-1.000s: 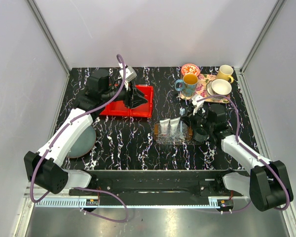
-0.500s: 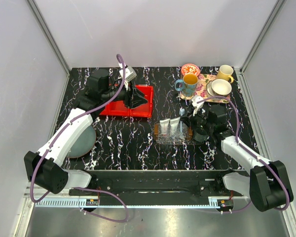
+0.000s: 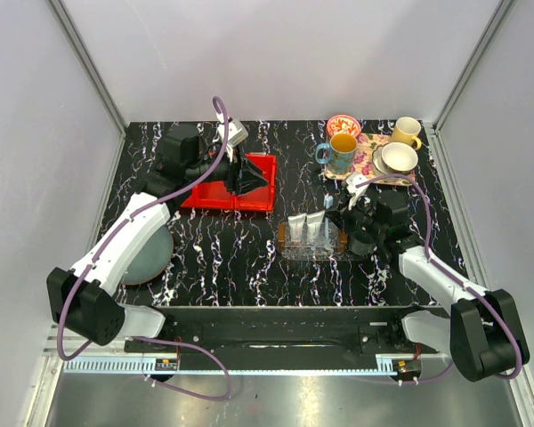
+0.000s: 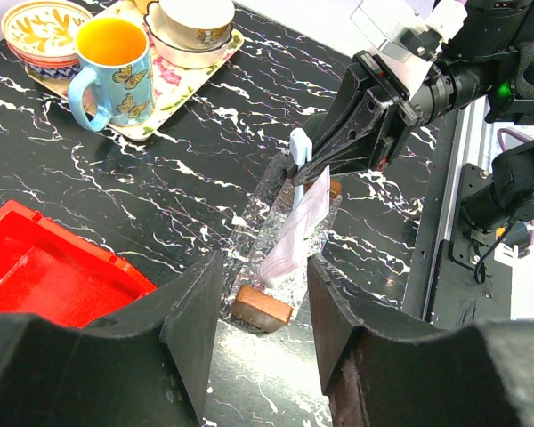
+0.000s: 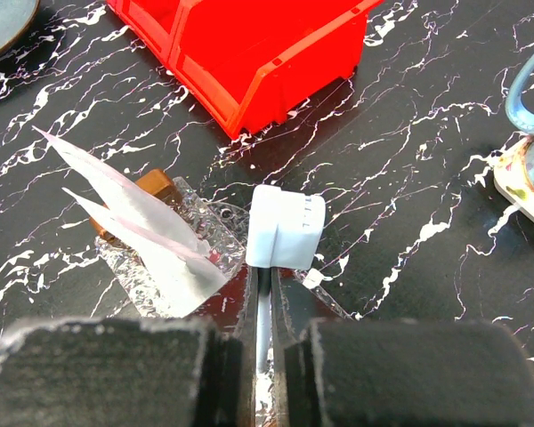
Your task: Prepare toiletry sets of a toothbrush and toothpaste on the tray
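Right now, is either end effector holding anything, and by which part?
The right end effector is shut on the toothbrush, pinching its slim handle just below the head. The left end effector is open and holds nothing.

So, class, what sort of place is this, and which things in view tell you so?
Most likely a robotics lab test cell, not a home: the left arm and right arm are fixed at the near edge of the table, plain white panels wall it in, and props like red bins look staged.
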Available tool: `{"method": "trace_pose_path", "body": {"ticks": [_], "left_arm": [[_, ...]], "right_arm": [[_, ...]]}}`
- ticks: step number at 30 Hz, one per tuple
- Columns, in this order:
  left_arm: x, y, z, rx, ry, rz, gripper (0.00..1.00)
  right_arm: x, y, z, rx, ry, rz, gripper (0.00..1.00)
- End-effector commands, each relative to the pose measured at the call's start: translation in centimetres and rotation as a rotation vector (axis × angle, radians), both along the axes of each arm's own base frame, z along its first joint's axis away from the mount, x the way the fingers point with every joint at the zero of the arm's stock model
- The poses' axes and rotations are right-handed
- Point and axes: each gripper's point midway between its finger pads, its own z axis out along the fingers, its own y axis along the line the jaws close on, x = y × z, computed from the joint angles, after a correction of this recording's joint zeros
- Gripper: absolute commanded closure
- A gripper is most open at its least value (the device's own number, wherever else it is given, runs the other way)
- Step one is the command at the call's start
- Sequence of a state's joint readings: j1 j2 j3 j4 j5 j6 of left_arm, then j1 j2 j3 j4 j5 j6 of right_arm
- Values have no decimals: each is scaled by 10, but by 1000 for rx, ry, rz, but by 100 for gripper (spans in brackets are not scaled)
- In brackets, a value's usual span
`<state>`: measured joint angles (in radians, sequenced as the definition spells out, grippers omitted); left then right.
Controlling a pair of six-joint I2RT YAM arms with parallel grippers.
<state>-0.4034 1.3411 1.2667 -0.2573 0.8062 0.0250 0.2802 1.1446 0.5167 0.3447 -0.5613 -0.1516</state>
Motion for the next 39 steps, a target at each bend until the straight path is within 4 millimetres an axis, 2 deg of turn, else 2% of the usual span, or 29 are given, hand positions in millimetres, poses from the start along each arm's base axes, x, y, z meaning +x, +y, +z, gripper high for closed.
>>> {"method": "trace_pose_path", "body": {"ticks": [1, 14, 20, 30, 39], "left_arm": [[2, -4, 14, -38, -48, -30, 53], [4, -5, 13, -40, -37, -31, 53], [4, -5, 14, -39, -32, -27, 53], [3, -4, 14, -38, -37, -31, 53], [2, -5, 12, -36, -27, -37, 53]], "right_arm": [[9, -4, 21, 29, -83, -35, 95], [8, -3, 25, 49, -92, -37, 95], [8, -5, 17, 37, -83, -43, 93], [8, -5, 12, 34, -72, -42, 77], [9, -7, 13, 35, -75, -54, 80]]}}
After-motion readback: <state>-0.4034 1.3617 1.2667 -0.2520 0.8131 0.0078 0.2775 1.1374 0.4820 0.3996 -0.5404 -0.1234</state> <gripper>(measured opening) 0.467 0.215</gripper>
